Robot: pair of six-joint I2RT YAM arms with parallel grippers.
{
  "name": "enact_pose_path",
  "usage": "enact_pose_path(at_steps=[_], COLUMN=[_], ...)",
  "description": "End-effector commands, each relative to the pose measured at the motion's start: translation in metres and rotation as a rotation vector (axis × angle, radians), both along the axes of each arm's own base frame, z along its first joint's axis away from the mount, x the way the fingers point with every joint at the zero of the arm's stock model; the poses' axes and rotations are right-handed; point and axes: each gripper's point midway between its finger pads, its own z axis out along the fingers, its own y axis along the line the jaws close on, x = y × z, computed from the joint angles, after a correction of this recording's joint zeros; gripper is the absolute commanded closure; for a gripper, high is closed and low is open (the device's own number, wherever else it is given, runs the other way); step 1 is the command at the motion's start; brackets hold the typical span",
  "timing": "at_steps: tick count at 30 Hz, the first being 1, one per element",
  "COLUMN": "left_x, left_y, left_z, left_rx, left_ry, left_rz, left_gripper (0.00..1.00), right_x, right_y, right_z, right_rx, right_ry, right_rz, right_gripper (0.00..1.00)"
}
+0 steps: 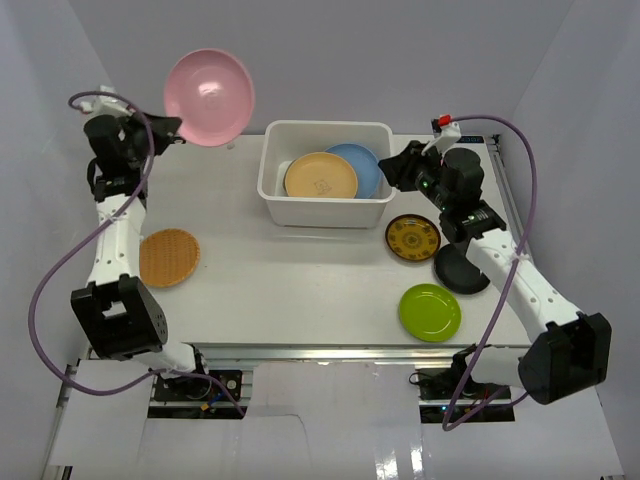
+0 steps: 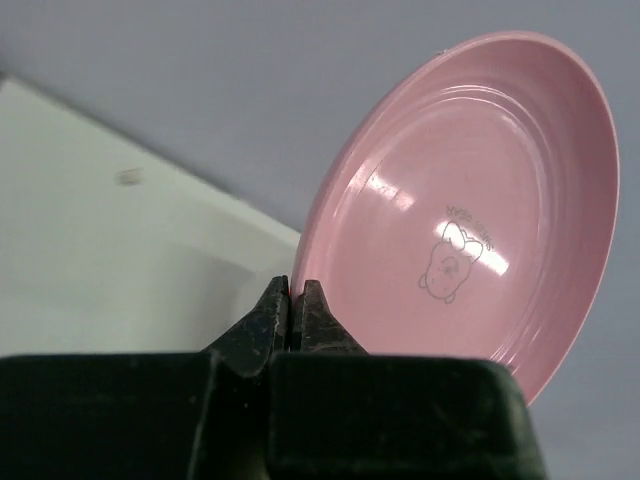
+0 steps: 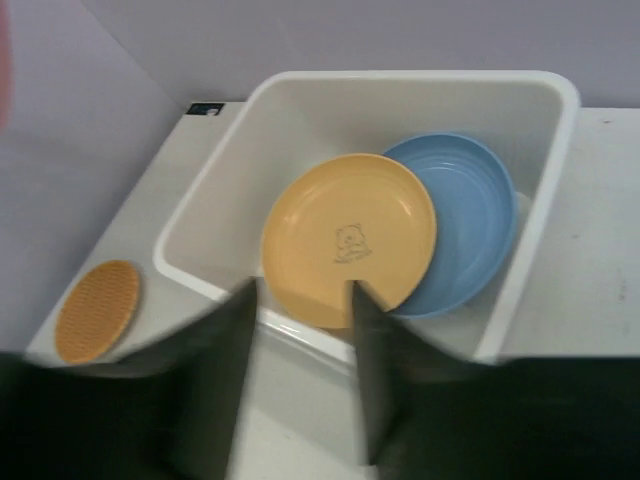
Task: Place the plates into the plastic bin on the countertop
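My left gripper (image 1: 175, 128) is shut on the rim of a pink plate (image 1: 209, 97), holding it up on edge at the rear left, left of the plastic bin (image 1: 325, 212). In the left wrist view the jaws (image 2: 297, 295) pinch the pink plate (image 2: 470, 200) at its lower edge. Inside the bin lie a peach plate (image 1: 320, 177) and a blue plate (image 1: 362, 165), the peach one overlapping the blue. My right gripper (image 1: 392, 165) hangs open and empty at the bin's right end. In its wrist view the gripper (image 3: 303, 290) frames the bin's near rim (image 3: 300, 340) and the peach plate (image 3: 348, 240).
On the countertop (image 1: 290, 280) lie an orange plate (image 1: 169, 257) at the left, and a black-and-yellow patterned plate (image 1: 412, 237), a black plate (image 1: 461, 270) and a lime green plate (image 1: 430, 312) at the right. White panels wall the sides and back. Purple cables loop off both arms.
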Motion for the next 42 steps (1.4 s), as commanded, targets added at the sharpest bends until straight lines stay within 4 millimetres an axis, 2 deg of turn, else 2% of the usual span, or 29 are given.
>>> enact_pose_path(at_steps=[1,2,3,5,6,7,8,10,11,14,17,20,21,22,23,25,26,27,28,30,32,33,34,36,37,38,39,40,42], left_x=[-0.007,-0.008,-0.004,-0.006,-0.004,0.007,0.005,0.015,0.015,0.028,0.039,0.048,0.048,0.049,0.050,0.049,0.047,0.044,0.042,0.029,0.017,-0.001,-0.012,-0.038,-0.067,-0.081,-0.095,-0.122,-0.149], left_y=[-0.094,-0.129,-0.144,-0.197,-0.212,-0.222,-0.249,-0.273,-0.288,-0.305,-0.306,-0.305,-0.305,-0.306,-0.307,-0.307,-0.308,-0.310,-0.309,-0.307,-0.302,-0.293,-0.288,-0.275,-0.259,-0.250,-0.239,-0.215,-0.191], left_z=[0.047,0.048,0.039,0.039,0.034,0.018,0.009,-0.028,-0.031,-0.062,-0.092,-0.111,-0.116,-0.117,-0.120,-0.112,-0.106,-0.082,-0.068,-0.020,0.014,0.046,0.059,0.078,0.086,0.093,0.094,0.097,0.098], left_rx=[0.035,0.038,0.037,0.063,0.074,0.086,0.109,0.139,0.163,0.192,0.236,0.271,0.284,0.287,0.291,0.296,0.298,0.289,0.294,0.285,0.293,0.297,0.296,0.292,0.293,0.298,0.307,0.327,0.339], left_ry=[-0.126,-0.129,-0.109,-0.116,-0.106,-0.058,-0.039,0.050,0.060,0.131,0.208,0.244,0.257,0.262,0.267,0.253,0.243,0.196,0.165,0.073,0.004,-0.056,-0.080,-0.123,-0.142,-0.165,-0.173,-0.190,-0.199], left_rz=[-0.196,-0.268,-0.296,-0.377,-0.391,-0.383,-0.429,-0.450,-0.459,-0.455,-0.419,-0.396,-0.402,-0.408,-0.412,-0.418,-0.423,-0.440,-0.446,-0.447,-0.445,-0.438,-0.430,-0.410,-0.379,-0.356,-0.329,-0.258,-0.192], left_gripper=[1.00,1.00,1.00,1.00,1.00,1.00,1.00,1.00,1.00,1.00,1.00,1.00,0.96,0.77,0.65,0.40,0.34,0.27,0.13,0.09,0.08,0.08,0.08,0.08,0.08,0.07,0.07,0.02,0.02], right_x=[-0.001,-0.008,-0.010,-0.021,-0.025,-0.029,-0.038,-0.049,-0.061,-0.082,-0.094,-0.102,-0.103,-0.102,-0.105,-0.105,-0.108,-0.107,-0.114,-0.118,-0.127,-0.127,-0.127,-0.135,-0.138,-0.147,-0.148,-0.162,-0.163], right_y=[-0.026,-0.030,-0.033,-0.038,-0.041,-0.043,-0.047,-0.048,-0.048,-0.051,-0.057,-0.047,-0.044,-0.040,-0.032,-0.022,-0.013,-0.005,0.009,0.028,0.053,0.067,0.075,0.110,0.122,0.142,0.159,0.178,0.214], right_z=[0.001,-0.003,-0.004,0.002,-0.006,-0.007,0.001,-0.009,-0.012,-0.014,-0.026,-0.036,-0.037,-0.038,-0.038,-0.043,-0.042,-0.046,-0.049,-0.058,-0.058,-0.063,-0.066,-0.078,-0.080,-0.073,-0.089,-0.090,-0.099], right_rx=[0.026,0.032,0.041,0.048,0.043,0.042,0.053,0.050,0.053,0.072,0.059,0.054,0.056,0.055,0.055,0.048,0.045,0.040,0.033,0.025,0.028,0.032,0.030,0.004,-0.004,-0.002,-0.032,-0.040,-0.079], right_ry=[-0.036,-0.032,-0.027,-0.048,-0.037,-0.036,-0.062,-0.049,-0.046,-0.053,-0.039,-0.010,-0.003,0.005,0.011,0.032,0.034,0.040,0.046,0.073,0.059,0.064,0.067,0.094,0.100,0.085,0.107,0.106,0.120], right_rz=[-0.106,-0.110,-0.114,-0.117,-0.121,-0.126,-0.129,-0.117,-0.094,-0.073,-0.081,-0.014,0.002,0.021,0.057,0.087,0.110,0.123,0.155,0.188,0.210,0.227,0.221,0.283,0.301,0.329,0.342,0.387,0.418], right_gripper=[0.75,0.89,0.92,0.92,0.92,0.92,0.92,0.92,0.91,0.90,0.89,0.85,0.83,0.77,0.74,0.63,0.59,0.50,0.46,0.40,0.36,0.34,0.33,0.33,0.33,0.33,0.33,0.33,0.33])
